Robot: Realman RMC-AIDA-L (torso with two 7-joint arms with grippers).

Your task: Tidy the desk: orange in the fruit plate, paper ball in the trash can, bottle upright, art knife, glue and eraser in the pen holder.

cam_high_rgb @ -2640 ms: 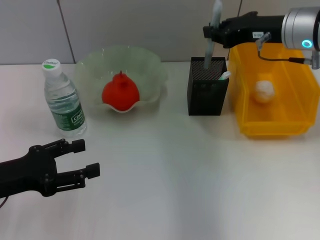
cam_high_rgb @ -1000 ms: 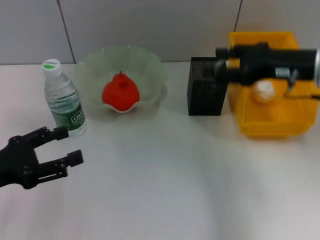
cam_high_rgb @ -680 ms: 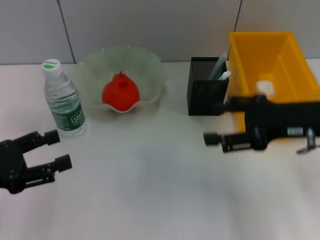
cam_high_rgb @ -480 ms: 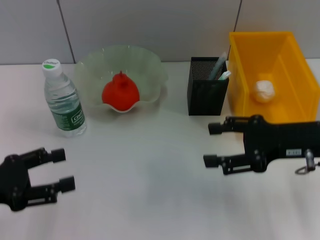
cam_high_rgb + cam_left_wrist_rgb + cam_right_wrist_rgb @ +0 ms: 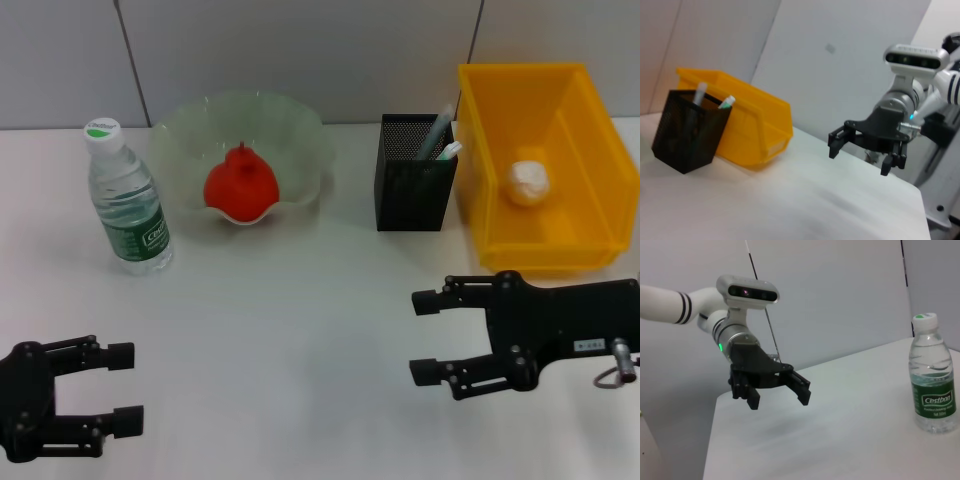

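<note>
The orange (image 5: 240,185), a red-orange fruit, lies in the green fruit plate (image 5: 300,122). The bottle (image 5: 128,200) stands upright left of the plate, and is also seen in the right wrist view (image 5: 933,385). The black mesh pen holder (image 5: 412,195) holds two slim items, one grey-green (image 5: 436,132) and one white with a green tip (image 5: 451,150). I cannot tell which is the art knife or the glue. The eraser is hidden. The paper ball (image 5: 528,182) lies in the yellow trash can (image 5: 545,255). My left gripper (image 5: 125,388) is open and empty near the front left. My right gripper (image 5: 421,337) is open and empty in front of the trash can.
The left wrist view shows the pen holder (image 5: 687,130), the yellow trash can (image 5: 752,125) and my right gripper (image 5: 860,160) above the white table. The right wrist view shows my left gripper (image 5: 779,401). A grey wall stands behind the desk.
My right gripper held a slim item above the pen holder; that item now stands in the holder, and the gripper has come down and forward, open. My left gripper has drawn back toward the front edge.
</note>
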